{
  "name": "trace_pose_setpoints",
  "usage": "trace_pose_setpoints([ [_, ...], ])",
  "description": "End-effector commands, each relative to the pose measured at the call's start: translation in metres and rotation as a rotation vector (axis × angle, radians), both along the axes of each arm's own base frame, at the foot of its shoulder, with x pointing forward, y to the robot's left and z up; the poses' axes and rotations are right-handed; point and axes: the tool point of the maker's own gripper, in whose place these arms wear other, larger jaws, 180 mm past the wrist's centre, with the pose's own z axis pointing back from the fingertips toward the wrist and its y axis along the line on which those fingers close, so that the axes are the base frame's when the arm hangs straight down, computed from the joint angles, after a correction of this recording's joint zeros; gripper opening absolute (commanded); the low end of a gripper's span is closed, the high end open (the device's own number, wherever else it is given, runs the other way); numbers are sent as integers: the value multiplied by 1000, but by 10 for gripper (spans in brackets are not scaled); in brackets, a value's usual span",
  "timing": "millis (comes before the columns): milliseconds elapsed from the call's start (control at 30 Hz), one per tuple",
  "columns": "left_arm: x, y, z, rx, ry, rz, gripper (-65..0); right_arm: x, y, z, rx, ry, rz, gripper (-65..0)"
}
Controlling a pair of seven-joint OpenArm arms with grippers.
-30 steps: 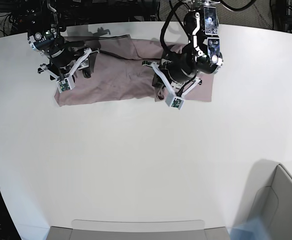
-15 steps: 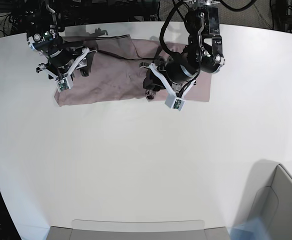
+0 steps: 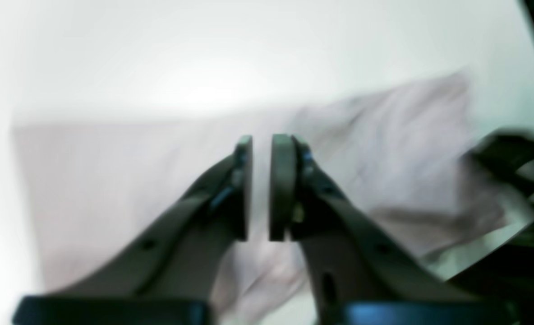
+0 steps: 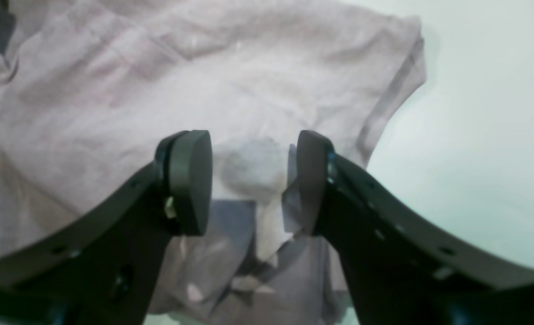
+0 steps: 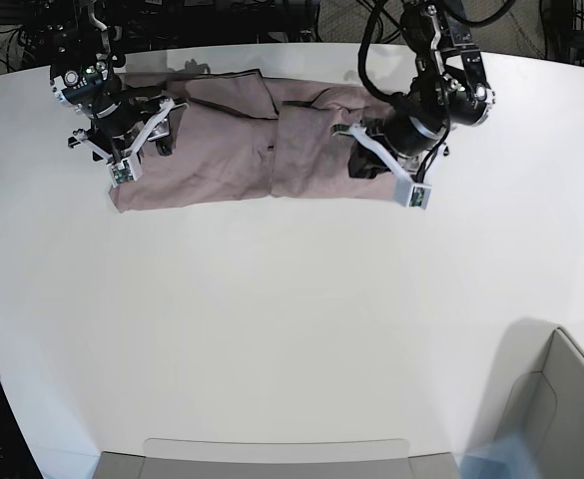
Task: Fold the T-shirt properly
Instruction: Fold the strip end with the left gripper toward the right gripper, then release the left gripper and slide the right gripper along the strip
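The mauve-pink T-shirt (image 5: pixel 232 150) lies in a long band across the far side of the white table, with a vertical crease near its middle. My left gripper (image 5: pixel 358 163) hovers over the shirt's right end. In the blurred left wrist view its pads (image 3: pixel 281 180) stand almost together with nothing between them, and the T-shirt (image 3: pixel 384 149) lies beneath. My right gripper (image 5: pixel 164 132) sits over the shirt's left end. In the right wrist view the right gripper (image 4: pixel 251 140) is open above the T-shirt (image 4: pixel 204 67), near a sleeve hem.
A grey bin (image 5: pixel 561 399) stands at the near right corner and a grey tray (image 5: pixel 272 454) at the near edge. Dark cables and frames (image 5: pixel 222 20) run behind the table's far edge. Bare white tabletop (image 5: pixel 292 319) spreads in front of the shirt.
My left arm swung right from the shirt's middle to its right end; its jaws opened briefly and closed again. The right arm shifted slightly left, still open.
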Motion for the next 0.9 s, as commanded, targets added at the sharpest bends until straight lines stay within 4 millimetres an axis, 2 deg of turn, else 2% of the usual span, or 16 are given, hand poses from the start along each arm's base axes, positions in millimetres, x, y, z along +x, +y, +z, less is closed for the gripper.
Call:
trace_pose_setpoints([
  [0, 7, -1, 6, -10, -34, -14, -635, 9, 1, 13, 5, -52, 10, -346],
  [67, -7, -9, -13, -2, 28, -67, -650, 9, 1, 13, 8, -54, 8, -346],
  [167, -18, -21, -31, -5, 80, -125, -650, 18, 3, 20, 14, -81, 8, -346],
  [233, -27, -33, -44, -22, 127, -160, -650, 22, 3, 23, 14, -94, 7, -346],
  [300, -44, -50, -67, -44, 211, -207, -650, 30, 4, 29, 17, -117, 5, -346],
  [367, -54, -55, -81, -54, 263, -221, -650, 35, 6, 35, 25, -138, 5, -346],
  [400, -53, -54, -81, -55, 261, -214, -650, 39, 8, 40, 33, -157, 1, -346],
  [467, -44, -53, -71, -59, 211, -201, -650, 47, 5, 55, 56, -206, -33, -346],
  [567, -27, -46, -46, -45, 115, -179, -650, 57, 4, 79, 180, -264, -96, -346],
  [667, -12, -43, -14, -29, 7, -173, -650, 59, -3, 99, 392, -287, -165, -346],
  [733, -8, -42, -3, -24, -28, -172, -650, 55, -13, 109, 522, -282, -205, -345],
  [867, -9, -42, -5, -25, -22, -172, -650, 29, -27, 94, 642, -99, -220, -344],
])
